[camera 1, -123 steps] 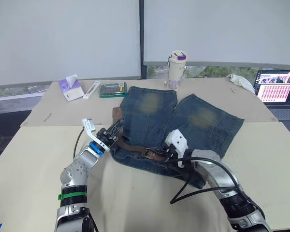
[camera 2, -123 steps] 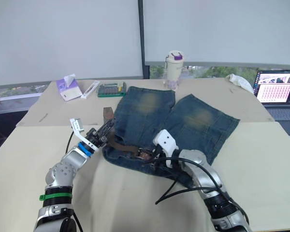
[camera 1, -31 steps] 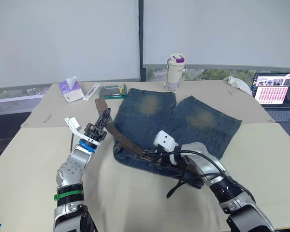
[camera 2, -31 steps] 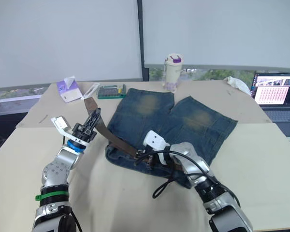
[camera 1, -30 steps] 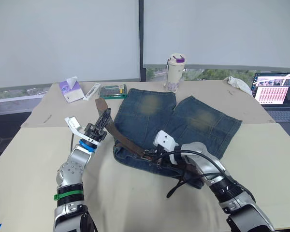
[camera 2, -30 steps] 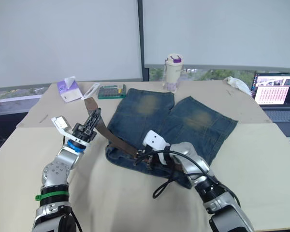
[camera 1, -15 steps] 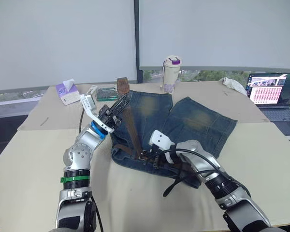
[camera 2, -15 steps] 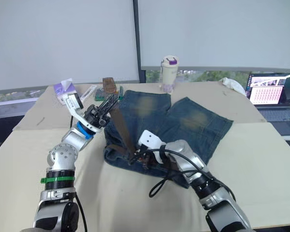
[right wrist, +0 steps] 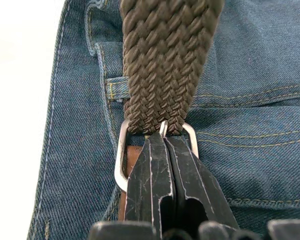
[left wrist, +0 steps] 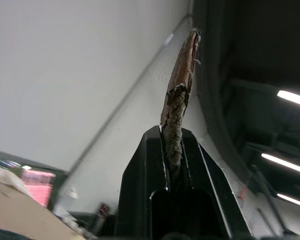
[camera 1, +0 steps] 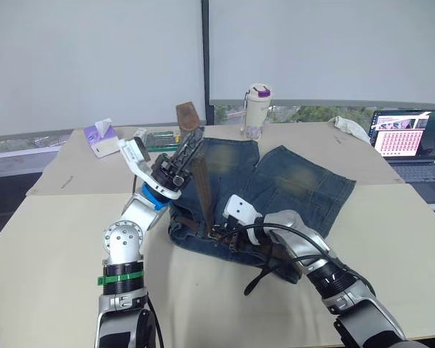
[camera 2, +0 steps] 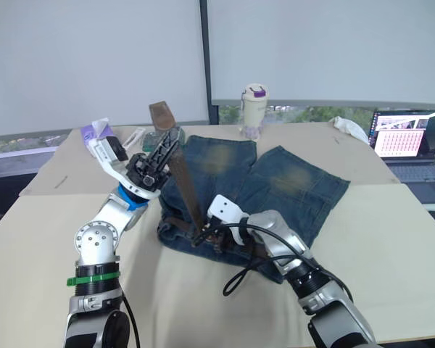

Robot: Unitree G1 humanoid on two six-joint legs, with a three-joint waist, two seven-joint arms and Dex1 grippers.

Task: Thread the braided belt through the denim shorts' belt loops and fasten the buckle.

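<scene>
The faded denim shorts (camera 1: 297,174) lie flat on the table with the waistband toward me. The braided belt (camera 1: 201,187) rises steeply from the waistband, and its brown leather tip (camera 1: 187,114) stands above my left gripper (camera 1: 190,148). That gripper is raised over the shorts' left side and shut on the belt (left wrist: 176,117) near its free end. My right gripper (right wrist: 163,140) rests on the waistband, shut on the silver buckle (right wrist: 119,162) where the braid (right wrist: 165,65) passes through it. A belt loop (right wrist: 115,88) shows just beside the braid.
At the table's back stand a white tumbler with a purple lid (camera 1: 257,109), a tissue pack (camera 1: 101,136) and a green box (camera 1: 159,138). A laptop (camera 1: 409,134) and a white cloth (camera 1: 348,125) are at the far right. Black cables (camera 1: 268,272) trail from my right arm.
My left gripper has lifted the belt's free end higher and swung it rightward over the shorts, so the strap now stands nearly upright. The right gripper has stayed at the buckle.
</scene>
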